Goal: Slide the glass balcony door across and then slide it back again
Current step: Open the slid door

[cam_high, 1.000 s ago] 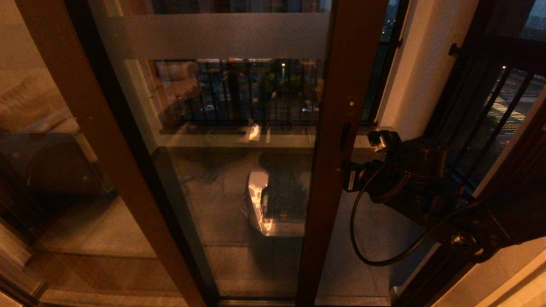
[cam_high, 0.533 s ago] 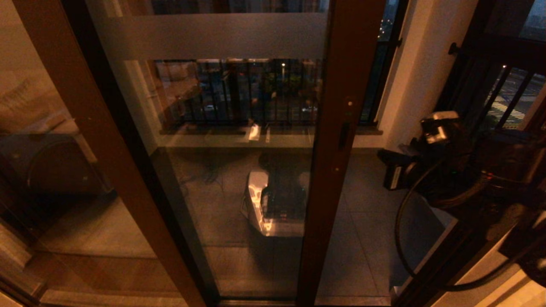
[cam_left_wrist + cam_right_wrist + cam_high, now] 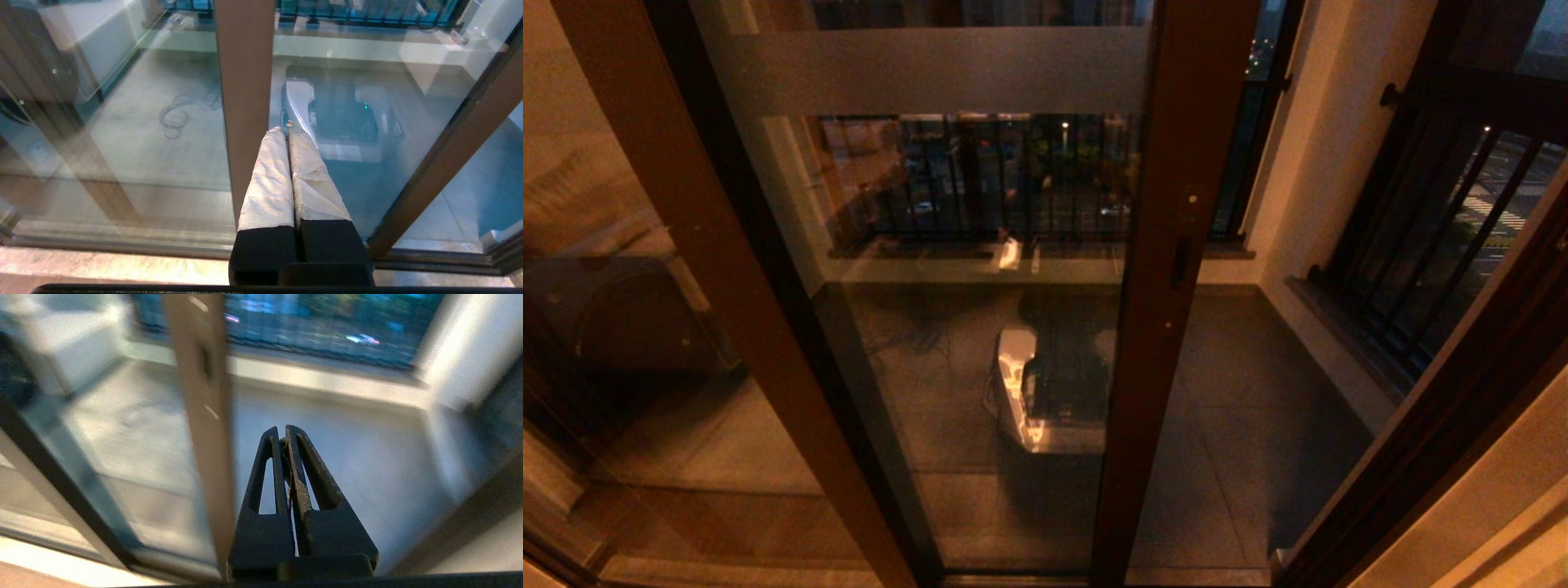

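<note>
Across most of the head view: glass balcony door (image 3: 947, 269), slid partway, brown right edge upright mid-picture with a small dark handle (image 3: 1181, 261). Open gap to its right, showing grey balcony floor (image 3: 1258, 408) and black railing (image 3: 1421, 245). Right gripper (image 3: 286, 433) out of the head view, pressed fully together, gripping nothing, just beside the door's edge, no contact visible. Left gripper (image 3: 288, 128), white-wrapped fingers (image 3: 269, 183) squeezed together too, empty, facing the glass.
</note>
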